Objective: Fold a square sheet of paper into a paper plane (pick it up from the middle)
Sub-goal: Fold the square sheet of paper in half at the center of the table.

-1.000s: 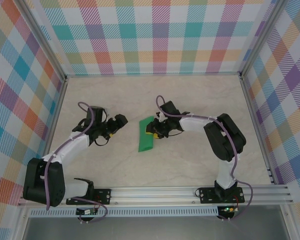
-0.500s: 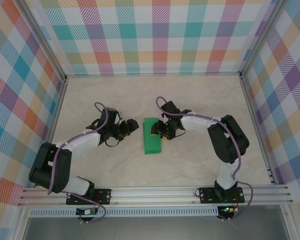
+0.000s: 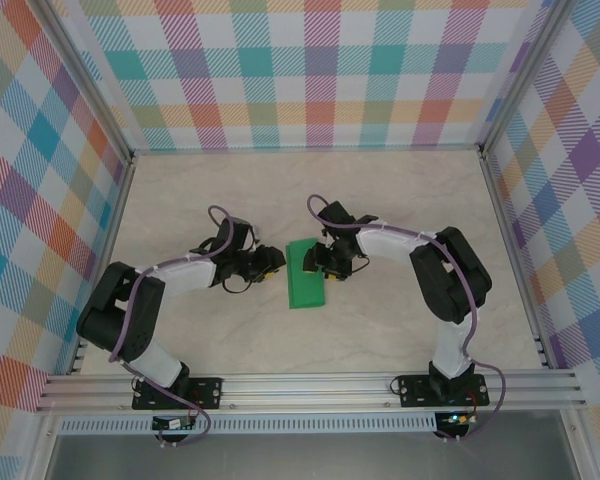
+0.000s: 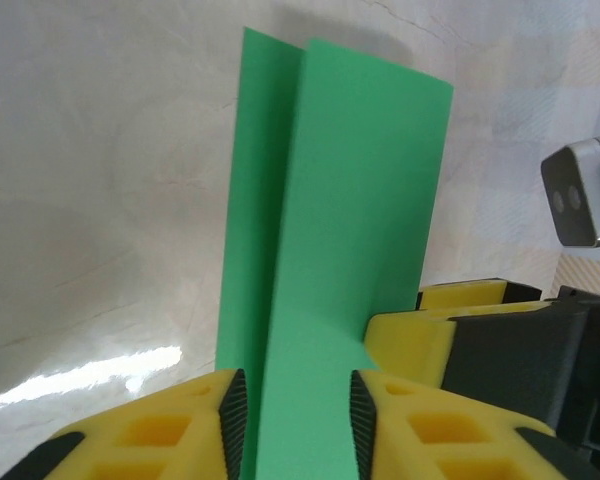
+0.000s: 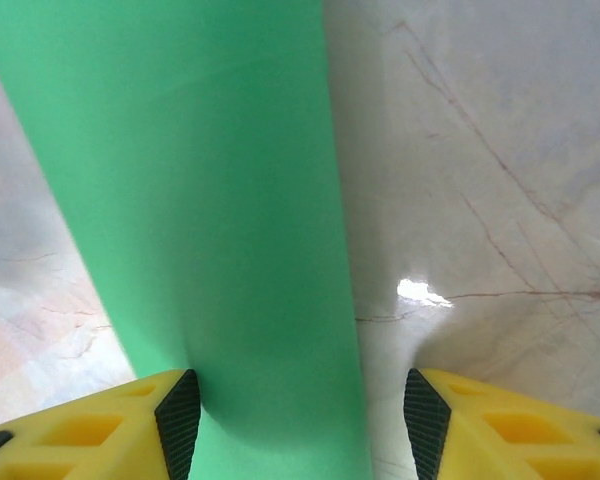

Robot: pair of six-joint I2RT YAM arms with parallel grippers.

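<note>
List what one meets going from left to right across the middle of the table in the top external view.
left arm → left end effector → paper → right end effector → right arm

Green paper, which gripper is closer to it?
Right: the left gripper is still short of the green paper's left edge; the right gripper straddles it with a gap on one side.

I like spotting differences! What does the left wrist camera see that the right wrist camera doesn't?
Left wrist: the green paper shows two overlapping layers beyond the left end effector's pads, with the other arm's yellow finger and a silver camera beside it. Right wrist: one smooth green strip by a pad of the open right end effector, plus a glare spot. Both: green paper, yellow fingers, marbled table.
</note>
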